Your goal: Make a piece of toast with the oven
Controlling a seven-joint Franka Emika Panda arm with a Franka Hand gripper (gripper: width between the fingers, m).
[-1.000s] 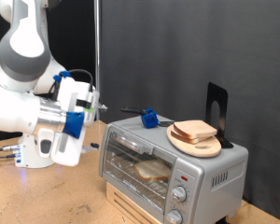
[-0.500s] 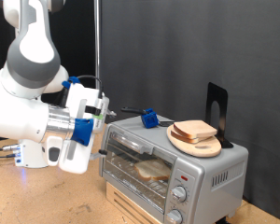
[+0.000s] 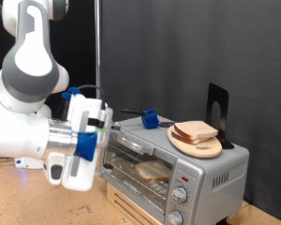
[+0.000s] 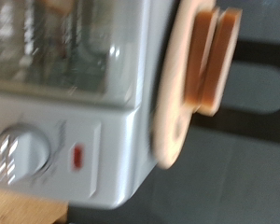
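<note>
One slice, the piece of toast (image 3: 154,171), lies flat on the wire rack inside the oven (image 3: 174,167), seen through the glass door, which appears shut.

Oven: silver box on the bench (image 3: 28,199), at the exterior view's lower right. Two round knobs (image 3: 182,196) sit one above the other on the front panel, under a red light (image 3: 184,177). The wrist view, blurred, shows one knob (image 4: 25,153), the red light (image 4: 77,156) beside it, and the glass door.

On the oven roof: a round wooden board (image 3: 197,142) bearing a few spare slices (image 3: 196,131); a small blue object (image 3: 151,118) with a dark handle; a black upright stand (image 3: 216,111) behind the board.

Gripper (image 3: 101,124): at the exterior view's left of the oven, level with its upper front corner, close to it but not seen to touch. State of the jaws: fully open. Nothing is seen held.

Step in hand, by judgement: loading appears done, bread in and door closed; the work stands at the controls, as the wrist camera faces the knob panel. A move from here calls for travel across the oven front toward the knobs, squared on one knob, with a firm pinch and a clean twist, clear of the door handle.
</note>
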